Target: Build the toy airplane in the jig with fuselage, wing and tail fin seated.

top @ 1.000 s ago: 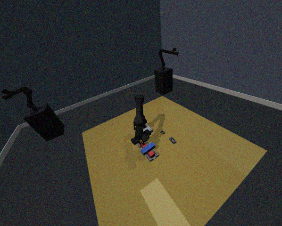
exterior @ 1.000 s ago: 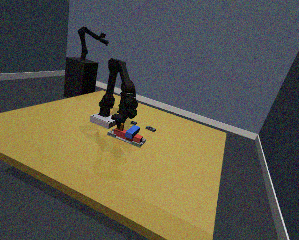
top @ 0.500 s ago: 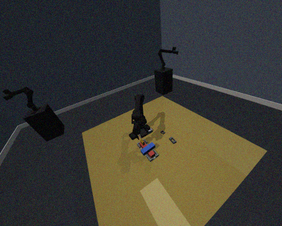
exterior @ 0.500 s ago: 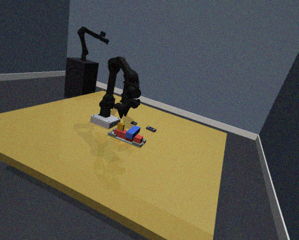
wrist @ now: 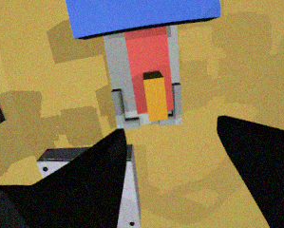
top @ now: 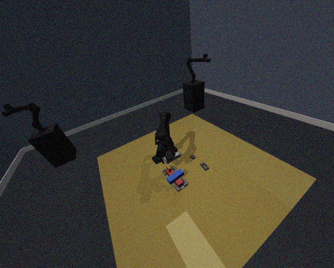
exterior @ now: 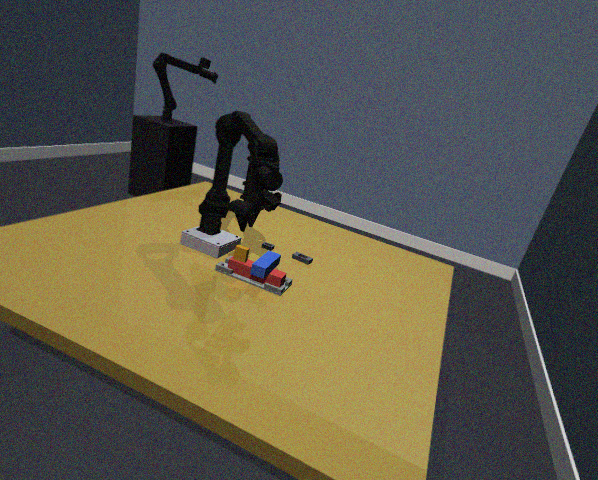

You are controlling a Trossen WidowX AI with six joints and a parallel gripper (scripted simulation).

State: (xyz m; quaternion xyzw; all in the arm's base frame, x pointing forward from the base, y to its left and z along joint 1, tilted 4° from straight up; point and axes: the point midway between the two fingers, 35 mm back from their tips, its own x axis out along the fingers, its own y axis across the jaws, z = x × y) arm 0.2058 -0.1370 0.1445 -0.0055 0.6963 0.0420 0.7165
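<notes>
The claw [top: 163, 162] [exterior: 243, 228] [wrist: 171, 129] is open and holds nothing, raised clear of the upright orange fin [top: 168, 168] [exterior: 241, 253] [wrist: 156, 98], likely so the pieces rest on their own. The red fuselage [top: 179, 182] [exterior: 276, 277] [wrist: 147, 52] lies in the gray jig [top: 185, 183] [exterior: 224, 268] [wrist: 117, 66], inward from the table's [top: 233, 184] [exterior: 340, 330] [wrist: 198, 166] edges, bearing the blue wing [top: 175, 176] [exterior: 265, 264] [wrist: 143, 16] crosswise.
</notes>
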